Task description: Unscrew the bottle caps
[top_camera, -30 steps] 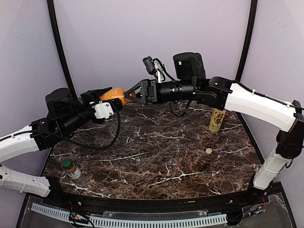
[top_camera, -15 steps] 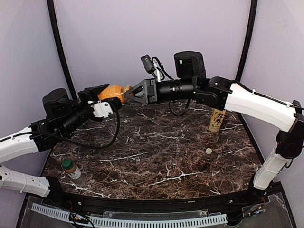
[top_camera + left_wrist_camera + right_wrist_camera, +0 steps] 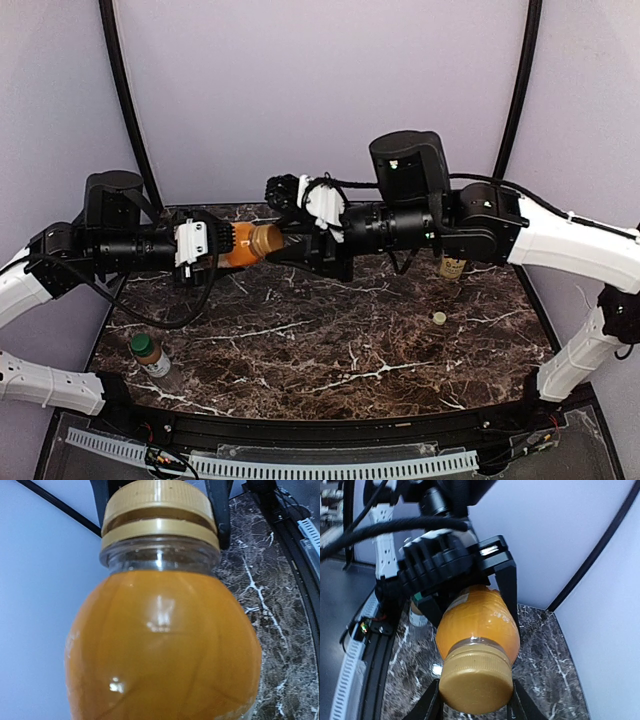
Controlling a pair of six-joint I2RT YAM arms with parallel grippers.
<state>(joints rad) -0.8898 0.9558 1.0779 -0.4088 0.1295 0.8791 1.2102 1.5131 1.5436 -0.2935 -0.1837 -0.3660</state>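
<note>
The short rounded orange bottle (image 3: 238,244) hangs on its side in the air above the table's back. My left gripper (image 3: 228,244) is shut on its body, with black fingers (image 3: 506,587) along both flanks. Its tan cap (image 3: 266,240) points right, and my right gripper (image 3: 274,243) is shut on it, a finger (image 3: 428,706) pressed against each side of the cap (image 3: 476,680). In the left wrist view the bottle (image 3: 162,645) fills the frame and hides my left fingers. The tall yellow-labelled bottle (image 3: 452,267) stands at the back right, half hidden by the right arm. The small clear bottle (image 3: 149,354), green-capped, stands front left.
A small loose pale cap (image 3: 439,318) lies on the dark marble table (image 3: 330,350) to the right of centre. Purple walls with black poles (image 3: 120,90) enclose the back and sides. A black rail runs along the near edge (image 3: 300,430).
Both arms have come toward the front with the orange bottle, which now lies level. The right gripper's jaws, spread wide round the cap before, have closed onto it.
</note>
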